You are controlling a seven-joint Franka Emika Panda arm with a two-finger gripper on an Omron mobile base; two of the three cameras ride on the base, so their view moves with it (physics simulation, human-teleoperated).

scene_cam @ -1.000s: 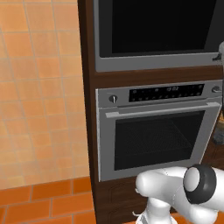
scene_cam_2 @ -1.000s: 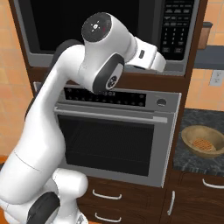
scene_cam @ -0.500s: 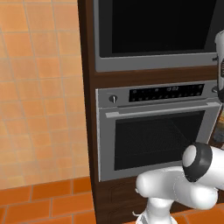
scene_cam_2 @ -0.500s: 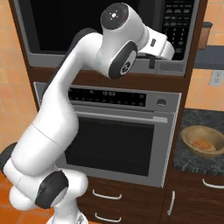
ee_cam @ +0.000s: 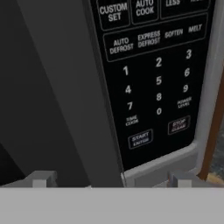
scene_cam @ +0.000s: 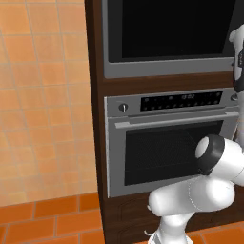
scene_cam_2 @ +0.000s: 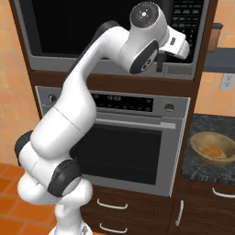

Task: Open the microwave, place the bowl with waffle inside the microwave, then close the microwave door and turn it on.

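Right base view: hand (scene_cam_2: 161,58) was up at the microwave (scene_cam_2: 114,36), jaws spread wide, holding nothing, at the lower edge beside the keypad (ee_cam: 155,83). Microwave door (scene_cam_2: 92,27) looked shut. Bowl (scene_cam_2: 213,148) with the waffle (scene_cam_2: 213,150) in it sat on the dark surface (scene_cam_2: 202,172), well below and right of the hand.

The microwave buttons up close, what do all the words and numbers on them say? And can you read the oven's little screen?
All on the microwave keypad:
"CUSTOM SET"
"AUTO COOK"
"LESS" (top cut off)
"AUTO DEFROST"
"EXPRESS DEFROST"
"SOFTEN"
"MELT"
"1" "2" "3" "4" "5" "6" "7" "8" "9" "0"
"POWER LEVEL"
"START ENTER"
"TIME COOK" and "STOP CLEAR": small and blurry, so not sure.
Oven display: too small to read.
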